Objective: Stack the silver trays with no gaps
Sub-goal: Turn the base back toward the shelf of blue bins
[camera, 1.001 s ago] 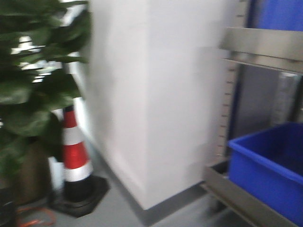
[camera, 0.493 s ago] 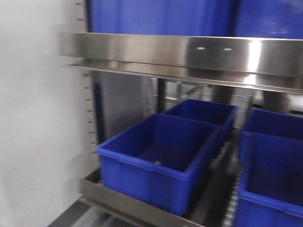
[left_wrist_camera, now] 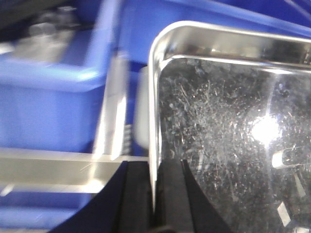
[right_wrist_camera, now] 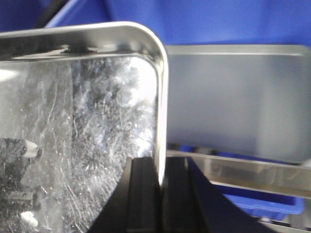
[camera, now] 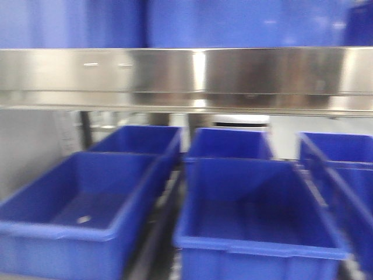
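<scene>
One silver tray point(left_wrist_camera: 228, 126) fills both wrist views, its scratched, shiny bottom facing the cameras. In the left wrist view my left gripper point(left_wrist_camera: 154, 167) is shut on the tray's left rim, the thin edge pinched between the black pads. In the right wrist view my right gripper point(right_wrist_camera: 160, 165) is shut on the right rim of the same silver tray point(right_wrist_camera: 82, 121). Behind that rim a flat, dull grey steel surface with rounded corners point(right_wrist_camera: 233, 102) looks like a second tray. Neither gripper nor any tray shows in the front view.
A broad brushed-steel shelf rail point(camera: 186, 73) crosses the front view. Below it stand several open blue bins point(camera: 256, 216) in rows, with more blue bins above the rail. Blue bins point(left_wrist_camera: 53, 97) and a steel rail point(right_wrist_camera: 252, 174) lie just beyond the held tray.
The front view has swung right, from a white pillar, plant and traffic cone to facing the shelf and blue bins squarely. The image is still motion-blurred.
</scene>
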Available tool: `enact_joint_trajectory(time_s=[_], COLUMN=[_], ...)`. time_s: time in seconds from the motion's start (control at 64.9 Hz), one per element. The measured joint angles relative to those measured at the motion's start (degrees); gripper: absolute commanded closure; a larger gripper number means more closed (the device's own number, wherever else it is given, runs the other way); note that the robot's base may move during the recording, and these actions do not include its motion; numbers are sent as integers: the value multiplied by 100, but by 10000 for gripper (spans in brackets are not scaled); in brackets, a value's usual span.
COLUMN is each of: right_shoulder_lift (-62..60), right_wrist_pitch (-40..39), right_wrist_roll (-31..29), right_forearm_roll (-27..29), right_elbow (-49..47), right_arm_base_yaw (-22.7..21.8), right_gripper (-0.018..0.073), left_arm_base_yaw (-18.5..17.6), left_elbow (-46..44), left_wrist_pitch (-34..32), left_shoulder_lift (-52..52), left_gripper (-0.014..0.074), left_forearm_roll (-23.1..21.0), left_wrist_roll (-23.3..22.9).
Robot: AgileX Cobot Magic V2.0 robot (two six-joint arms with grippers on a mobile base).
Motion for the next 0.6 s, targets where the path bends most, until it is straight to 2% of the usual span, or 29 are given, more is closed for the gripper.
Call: enact_joint_trajectory(time_s=[0.601], right_shoulder_lift=[0], right_wrist_pitch=[0], right_wrist_roll=[0], right_forearm_roll=[0], right_elbow=[0], right_arm_base_yaw=[0], right_gripper=[627], left_arm_base_yaw=[0], left_elbow=[0], left_wrist_pitch=[0], left_shoulder_lift=[0], left_gripper=[613], left_forearm_roll=[11], left_wrist_roll=[0])
